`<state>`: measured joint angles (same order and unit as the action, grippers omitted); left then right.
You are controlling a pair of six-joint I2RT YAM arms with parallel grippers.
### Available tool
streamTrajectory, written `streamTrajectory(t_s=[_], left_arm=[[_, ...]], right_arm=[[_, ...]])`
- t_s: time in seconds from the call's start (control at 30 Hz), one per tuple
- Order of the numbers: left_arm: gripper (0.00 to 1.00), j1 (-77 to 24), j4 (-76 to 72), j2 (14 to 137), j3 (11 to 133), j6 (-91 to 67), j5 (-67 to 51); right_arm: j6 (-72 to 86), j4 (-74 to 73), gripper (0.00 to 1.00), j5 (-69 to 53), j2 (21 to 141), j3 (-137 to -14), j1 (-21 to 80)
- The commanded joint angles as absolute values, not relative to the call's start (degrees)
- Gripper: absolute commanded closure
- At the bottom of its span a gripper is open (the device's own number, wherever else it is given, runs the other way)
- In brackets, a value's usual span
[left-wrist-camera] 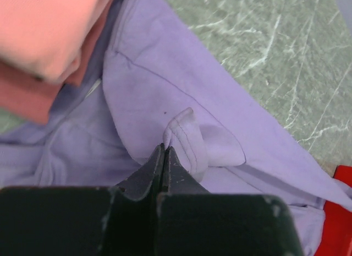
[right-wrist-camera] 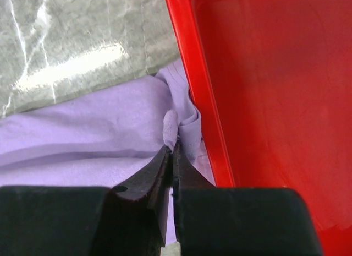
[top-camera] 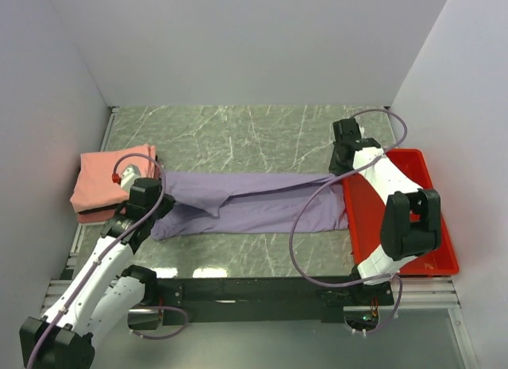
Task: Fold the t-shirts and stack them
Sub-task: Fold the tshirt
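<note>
The lavender t-shirt (top-camera: 254, 206) lies stretched left to right across the marble table, partly folded lengthwise. My left gripper (top-camera: 152, 201) is at its left end, jaws shut on a pinched hem fold (left-wrist-camera: 184, 132). My right gripper (top-camera: 343, 169) is at its right end, jaws shut on a bunched fold (right-wrist-camera: 171, 124) beside the tray's rim. A folded salmon-pink t-shirt (top-camera: 111, 178) lies on a darker red one (left-wrist-camera: 25, 96) at the left. The lavender cloth (left-wrist-camera: 165, 63) touches that stack.
The red plastic tray (top-camera: 432, 250) lies along the right side, under the right arm; its rim (right-wrist-camera: 195, 91) runs just right of my right gripper. White walls enclose the table on three sides. Purple cables loop over both arms.
</note>
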<state>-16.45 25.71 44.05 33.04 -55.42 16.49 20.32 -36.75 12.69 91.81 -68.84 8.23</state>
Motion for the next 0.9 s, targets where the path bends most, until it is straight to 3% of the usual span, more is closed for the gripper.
streamTrajectory(t_s=[0.0, 0.2, 0.3, 0.33, 0.4, 0.43, 0.5, 0.53, 0.7, 0.87], left_arm=[[1.00, -16.7, 31.1, 40.8, 31.7, -60.8, 17.7], [0.99, -16.8, 32.7, 37.6, 27.6, -64.2, 17.9], [0.88, -16.9, 37.2, 37.8, 29.3, -66.0, 20.2], [0.72, -16.9, 38.6, 37.8, 30.4, -66.6, 20.8], [0.55, -17.0, 40.3, 37.2, 31.3, -67.6, 21.1], [0.39, -17.0, 40.7, 36.9, 32.2, -67.9, 21.2], [0.18, -17.0, 40.9, 36.2, 33.0, -67.9, 21.5], [0.01, -17.0, 40.8, 36.0, 33.7, -67.9, 22.1], [0.01, -17.1, 33.7, 38.7, 34.1, -64.2, 20.3], [0.01, -17.0, 29.3, 47.6, 38.1, -61.6, 21.1]], right_arm=[[20.6, -36.2, 0.91, 13.4, 88.2, -67.1, 8.3], [20.1, -34.7, 0.73, 10.9, 85.6, -63.5, 9.0], [19.3, -34.4, 0.68, 9.0, 83.9, -63.5, 9.5], [18.8, -34.3, 0.67, 7.7, 83.3, -63.7, 10.0], [18.5, -34.0, 0.62, 6.7, 81.9, -64.0, 10.7], [18.2, -33.8, 0.62, 6.3, 81.5, -64.3, 11.8], [17.6, -34.0, 0.58, 5.1, 80.3, -64.9, 13.2], [17.0, -34.0, 0.57, 5.1, 79.7, -65.5, 14.4], [13.6, -27.6, 0.55, -4.6, 77.8, -64.7, 26.1], [17.3, -18.9, 0.54, -17.3, 85.1, -66.2, 37.2]])
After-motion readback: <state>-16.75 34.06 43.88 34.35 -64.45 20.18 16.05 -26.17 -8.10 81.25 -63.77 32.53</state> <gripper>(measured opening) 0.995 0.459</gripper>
